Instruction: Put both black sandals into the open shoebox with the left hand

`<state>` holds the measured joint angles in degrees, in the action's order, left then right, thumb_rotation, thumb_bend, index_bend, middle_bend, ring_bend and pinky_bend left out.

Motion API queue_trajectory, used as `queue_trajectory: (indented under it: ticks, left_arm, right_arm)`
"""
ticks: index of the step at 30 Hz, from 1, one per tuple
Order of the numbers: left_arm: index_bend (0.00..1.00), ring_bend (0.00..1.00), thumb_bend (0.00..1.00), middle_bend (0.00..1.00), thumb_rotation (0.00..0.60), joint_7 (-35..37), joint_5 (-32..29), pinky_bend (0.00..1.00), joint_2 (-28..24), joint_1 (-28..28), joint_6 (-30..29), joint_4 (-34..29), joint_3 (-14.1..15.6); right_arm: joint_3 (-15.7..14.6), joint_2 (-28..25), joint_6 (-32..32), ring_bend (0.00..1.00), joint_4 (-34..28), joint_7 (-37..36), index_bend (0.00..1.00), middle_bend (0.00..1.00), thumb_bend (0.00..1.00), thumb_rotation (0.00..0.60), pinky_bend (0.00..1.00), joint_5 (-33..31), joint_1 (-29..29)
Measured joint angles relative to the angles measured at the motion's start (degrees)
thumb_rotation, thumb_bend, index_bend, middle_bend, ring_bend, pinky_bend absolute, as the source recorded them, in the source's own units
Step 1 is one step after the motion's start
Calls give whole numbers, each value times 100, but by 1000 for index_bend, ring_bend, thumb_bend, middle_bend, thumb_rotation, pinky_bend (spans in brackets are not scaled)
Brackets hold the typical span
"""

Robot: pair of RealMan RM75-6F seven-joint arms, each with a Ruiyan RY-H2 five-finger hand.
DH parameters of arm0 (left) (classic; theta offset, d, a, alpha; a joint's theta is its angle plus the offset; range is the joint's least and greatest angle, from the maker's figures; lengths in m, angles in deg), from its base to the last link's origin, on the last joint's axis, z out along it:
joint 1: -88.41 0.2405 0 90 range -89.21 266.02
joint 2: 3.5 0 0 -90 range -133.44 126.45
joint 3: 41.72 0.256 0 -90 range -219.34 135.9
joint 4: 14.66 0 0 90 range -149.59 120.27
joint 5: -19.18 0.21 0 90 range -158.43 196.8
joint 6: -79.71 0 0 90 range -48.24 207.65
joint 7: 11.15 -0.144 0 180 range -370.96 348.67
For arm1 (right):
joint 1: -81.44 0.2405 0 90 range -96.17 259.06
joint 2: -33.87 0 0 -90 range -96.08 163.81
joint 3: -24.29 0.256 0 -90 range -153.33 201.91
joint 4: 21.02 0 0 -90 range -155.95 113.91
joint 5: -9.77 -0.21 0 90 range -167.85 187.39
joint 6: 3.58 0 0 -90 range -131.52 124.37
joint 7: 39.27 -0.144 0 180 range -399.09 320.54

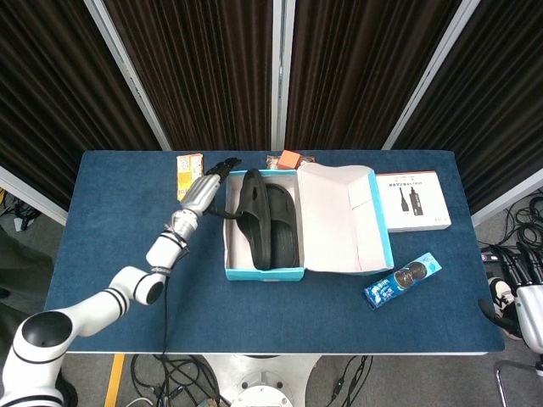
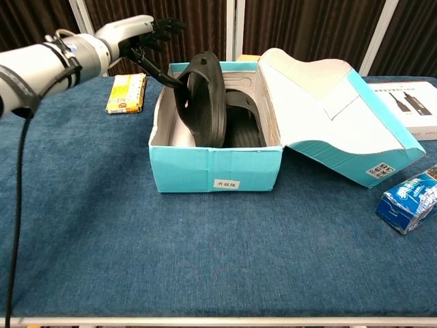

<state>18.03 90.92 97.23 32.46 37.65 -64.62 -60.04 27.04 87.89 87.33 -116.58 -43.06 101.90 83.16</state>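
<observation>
Finishing up, both black sandals (image 2: 205,102) sit in the open shoebox (image 2: 215,167) at the middle of the frame, one leaning on its edge. The left hand (image 2: 140,31), upper left, has its fingers (image 2: 167,26) apart, holding nothing. Next it should pull away.

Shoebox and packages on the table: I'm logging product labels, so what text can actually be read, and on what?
Nothing reads clearly.
Shoebox: white front sticker, characters too small.
Lid: corner sticker, blurred.
White box: heading line too small.
Blue snack pack: round cookies pictured, brand unreadable.
Yellow packet: print blurred.
</observation>
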Motion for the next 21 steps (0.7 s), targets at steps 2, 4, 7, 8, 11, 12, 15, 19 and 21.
queue_trajectory:
  ticks: [2, 4, 7, 8, 11, 12, 15, 19, 21]
  left_arm:
    - [9, 0, 0, 0, 600, -187, -92, 100, -223, 41, 40, -302, -10]
    - [9, 0, 0, 0, 600, -342, -188, 100, -467, 83, 89, -647, -28]
    - [20, 0, 0, 0, 600, -571, -331, 100, -877, 137, 201, -1188, -49]
    - [27, 0, 0, 0, 600, -644, -379, 100, -1011, 152, 243, -1350, -53]
    - [70, 0, 0, 0, 600, -816, -528, 100, -1444, 210, 351, -1880, -78]
    - [104, 0, 0, 9, 600, -846, -562, 100, -1552, 234, 355, -2034, -92]
    - [202, 0, 3, 84, 600, -950, -572, 100, -1767, 320, 230, -2528, -124]
    - [242, 0, 125, 156, 600, -1208, -185, 100, -1963, 326, 95, -3022, -36]
    - [242, 0, 193, 163, 600, -1399, -5, 100, -1990, 264, 103, -3131, 30]
  right_arm:
    - [-4, 3, -3, 0, 6, -2, 88, 143, 126, 600, 103, 8, 2]
    - [-5, 1, 1, 0, 6, -2, 88, 143, 127, 600, 103, 14, 1]
    - [-4, -3, 16, 0, 7, -5, 88, 143, 127, 600, 103, 22, -4]
    - [-7, -3, 20, 0, 12, -10, 88, 143, 127, 600, 103, 24, -9]
    - [-9, 0, 24, 0, 25, -25, 88, 143, 127, 600, 103, 15, -17]
    - [-10, 3, 24, 0, 30, -31, 88, 143, 127, 600, 103, 14, -18]
    - [-7, 22, 12, 0, 50, -37, 88, 143, 127, 600, 103, 12, -10]
    - [-5, 48, -22, 0, 57, -34, 88, 143, 127, 600, 103, 37, 23]
    - [-8, 57, -24, 0, 67, -39, 88, 143, 127, 600, 103, 51, 29]
